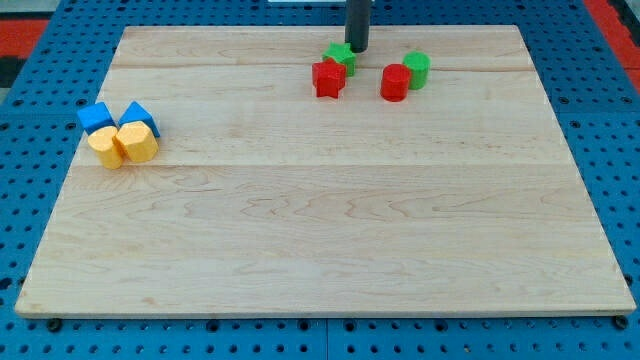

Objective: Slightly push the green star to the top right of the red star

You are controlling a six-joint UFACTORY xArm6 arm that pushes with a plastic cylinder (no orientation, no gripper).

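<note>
No claw, nothing held: my tip [357, 49] touches green star [340, 55] near tabletop [300, 250] top edge, beside red star [328, 78]. Nudge gently leftward; don't overshoot.

Pale wooden board [320, 230] on a blue pegboard surface [30, 180], evenly lit

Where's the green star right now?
The green star sits near the view's top edge, middle-right, touching the red star at its upper right, with my tip right beside it on the view's right.
</note>
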